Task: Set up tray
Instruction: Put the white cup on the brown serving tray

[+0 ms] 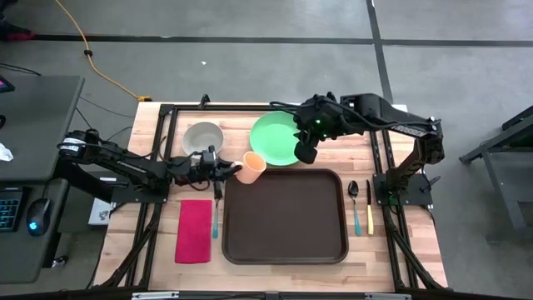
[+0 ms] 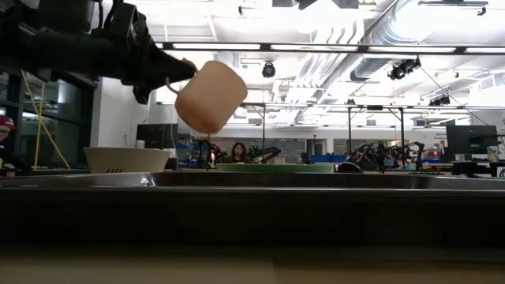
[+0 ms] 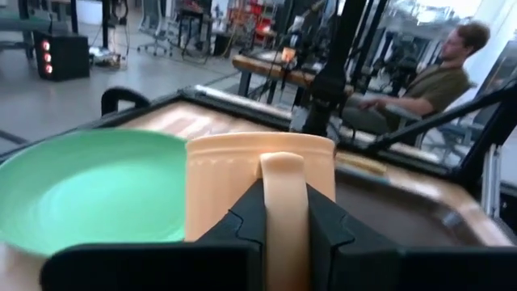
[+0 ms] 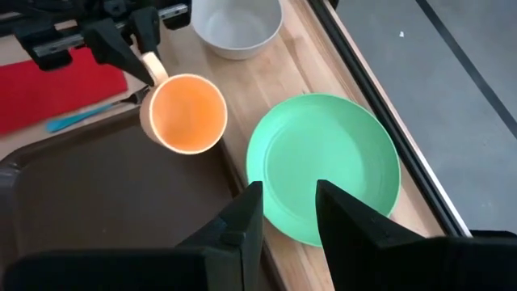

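Observation:
The dark brown tray (image 1: 283, 215) lies in the middle of the wooden table. A peach-orange cup (image 1: 253, 167) hangs over the tray's far left corner, with my left gripper (image 1: 231, 169) shut on its handle. In the low view the cup (image 2: 210, 96) is well above the table. A green plate (image 1: 277, 137) rests flat on the table just beyond the tray. My right gripper (image 4: 288, 206) hovers open high above the plate's near right rim, with nothing between its fingers. My left gripper pinches the cup's handle (image 3: 283, 174) between its two fingers (image 3: 242, 226), one on each side of the loop. The fingers come in level from the table's left. The cup is lifted clear of table and tray, tilted a little, its mouth (image 4: 187, 113) facing up.
A white bowl (image 1: 203, 137) stands left of the plate. A red napkin (image 1: 194, 231) and a blue-handled utensil (image 1: 216, 218) lie left of the tray. A spoon (image 1: 354, 204) and a knife (image 1: 370, 208) lie to its right. A person (image 3: 428, 77) sits beyond the table.

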Tool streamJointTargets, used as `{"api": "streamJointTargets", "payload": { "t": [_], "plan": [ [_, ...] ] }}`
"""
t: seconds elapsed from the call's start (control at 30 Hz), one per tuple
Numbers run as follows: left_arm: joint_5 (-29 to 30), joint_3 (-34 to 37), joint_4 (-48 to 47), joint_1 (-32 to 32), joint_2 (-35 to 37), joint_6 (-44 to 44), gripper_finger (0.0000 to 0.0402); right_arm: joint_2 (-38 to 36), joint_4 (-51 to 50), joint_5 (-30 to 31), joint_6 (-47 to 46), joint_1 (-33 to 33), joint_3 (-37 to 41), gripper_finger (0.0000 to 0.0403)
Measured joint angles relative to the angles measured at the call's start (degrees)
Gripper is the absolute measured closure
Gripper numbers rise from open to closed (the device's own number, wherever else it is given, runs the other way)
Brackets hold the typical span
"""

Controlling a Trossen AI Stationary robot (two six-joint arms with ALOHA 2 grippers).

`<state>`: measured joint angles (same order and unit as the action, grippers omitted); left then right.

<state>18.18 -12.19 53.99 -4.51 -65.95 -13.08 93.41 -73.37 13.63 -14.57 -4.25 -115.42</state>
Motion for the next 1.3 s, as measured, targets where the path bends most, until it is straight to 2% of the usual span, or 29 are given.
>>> {"api": "streamJointTargets", "payload": {
  "t": [0.23, 0.47, 0.6, 0.77, 0.93, 1.07, 1.3],
  "plan": [
    [-1.6, 0.0, 1.2, 0.0, -0.2, 0.9, 0.0340, 0.0, 0.1, 0.0, 0.0, 0.3, 0.0, 0.0308],
    [-2.8, 0.0, 11.7, 0.0, -6.8, 0.8, 0.0321, 0.0, 1.4, -0.8, 0.0, 0.6, 0.0, 0.0309],
    [-4.6, 0.0, 18.6, 0.0, -11.4, 0.8, 0.0340, 0.0, 1.4, -0.9, 0.0, 1.6, 0.0, 0.0309],
    [-5.7, 0.0, 25.0, 0.0, -15.6, 0.8, 0.0340, 0.0, 1.5, -0.9, 0.0, 3.1, 0.0, 0.0308],
    [-6.4, 0.0, 29.7, 0.0, -17.9, 0.8, 0.0317, 0.0, 1.5, -0.9, -0.3, 4.2, 0.0, 0.0308],
    [-8.2, 0.0, 31.0, 0.0, -18.7, 0.9, 0.0340, 0.1, 1.4, -0.4, -0.6, 5.3, 0.0, 0.0308],
    [-9.7, 0.0, 35.5, 0.0, -20.5, 2.4, 0.0334, 0.1, 1.7, -0.1, -3.2, 5.6, 0.0, 0.0308]
  ]
}}
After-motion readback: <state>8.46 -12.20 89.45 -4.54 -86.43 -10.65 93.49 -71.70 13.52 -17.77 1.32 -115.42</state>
